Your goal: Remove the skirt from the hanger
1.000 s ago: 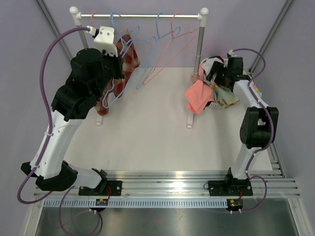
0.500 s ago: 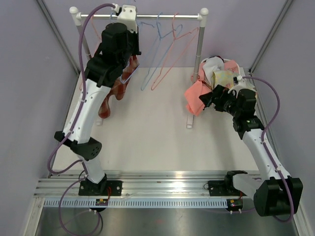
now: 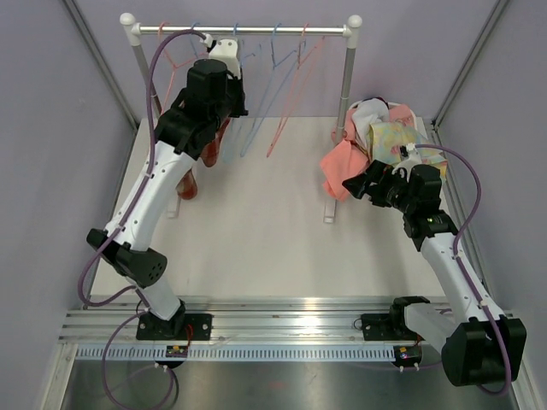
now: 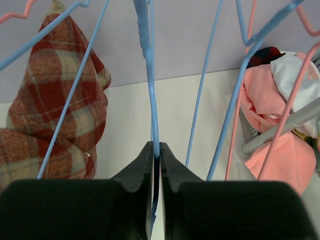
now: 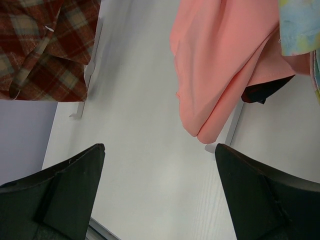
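Observation:
The red plaid skirt (image 4: 55,115) hangs bunched at the left end of the rack, partly hidden behind my left arm in the top view (image 3: 187,180). Thin blue hanger wires cross in front of it. My left gripper (image 4: 155,148) is up among the hangers, shut on the lower wire of a blue hanger (image 4: 151,90) just right of the skirt. I cannot tell whether that hanger carries the skirt. My right gripper (image 5: 160,150) stands wide open over bare table, holding nothing, just in front of a hanging pink garment (image 5: 225,65).
A metal rail (image 3: 256,28) on two white posts carries several blue and pink hangers. A basket heaped with clothes (image 3: 386,137) sits at the back right beside the right post (image 3: 345,85). Purple walls close in on both sides.
My left gripper has come down from the rail, still pinching the blue hanger wire, and the hangers have swung. The right arm has pulled back from the clothes pile toward the table's middle.

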